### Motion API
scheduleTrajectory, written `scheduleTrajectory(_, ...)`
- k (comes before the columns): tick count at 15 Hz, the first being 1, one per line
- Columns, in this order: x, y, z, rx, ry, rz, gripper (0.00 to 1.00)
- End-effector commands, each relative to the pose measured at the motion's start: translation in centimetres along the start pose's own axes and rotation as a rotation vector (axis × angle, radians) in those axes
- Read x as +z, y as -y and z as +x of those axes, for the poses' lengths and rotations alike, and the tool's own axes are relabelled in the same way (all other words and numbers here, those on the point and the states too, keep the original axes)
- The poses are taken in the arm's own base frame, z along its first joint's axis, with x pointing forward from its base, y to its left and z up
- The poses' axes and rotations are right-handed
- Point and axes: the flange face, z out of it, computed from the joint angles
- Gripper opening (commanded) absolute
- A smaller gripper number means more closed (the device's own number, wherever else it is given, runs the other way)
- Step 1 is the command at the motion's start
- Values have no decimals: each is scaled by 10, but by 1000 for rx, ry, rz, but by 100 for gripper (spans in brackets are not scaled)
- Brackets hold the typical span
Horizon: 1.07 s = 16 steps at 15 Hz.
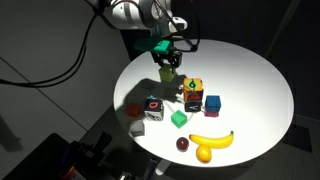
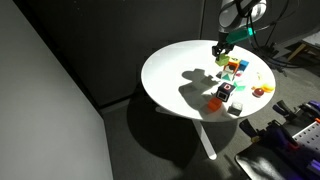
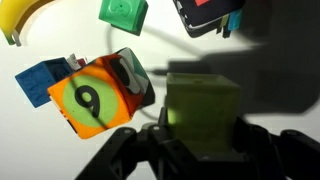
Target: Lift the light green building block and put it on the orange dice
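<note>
Gripping one light green building block (image 3: pixel 203 108), claw (image 1: pixel 168 63) near one orange dice (image 3: pixel 95 97).

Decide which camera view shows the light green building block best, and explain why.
The wrist view: the light green building block fills the lower middle, large, held in the gripper. In both exterior views it is much smaller, though plainly visible.

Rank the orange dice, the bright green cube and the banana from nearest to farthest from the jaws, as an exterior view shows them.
1. orange dice: closest, just beside, toward the table's middle.
2. bright green cube: further out, toward the camera-side edge.
3. banana: farthest, lying near the camera-side edge.
</note>
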Motion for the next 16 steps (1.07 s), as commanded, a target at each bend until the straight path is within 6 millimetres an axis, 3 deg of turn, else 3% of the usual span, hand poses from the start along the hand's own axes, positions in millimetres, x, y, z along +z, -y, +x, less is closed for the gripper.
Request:
scheduleTrajectory(1, -10, -2, -8, 10, -21, 29, 29)
scheduleTrajectory(2, 1, 0, -1, 5, -6, 5, 54)
scheduleTrajectory(13, -1, 1, -2, 3, -11, 8, 54)
scheduleTrajectory(14, -4, -1, -1, 8, -14, 9, 29)
scheduleTrajectory(16, -10, -5, 3, 18, -22, 11, 29)
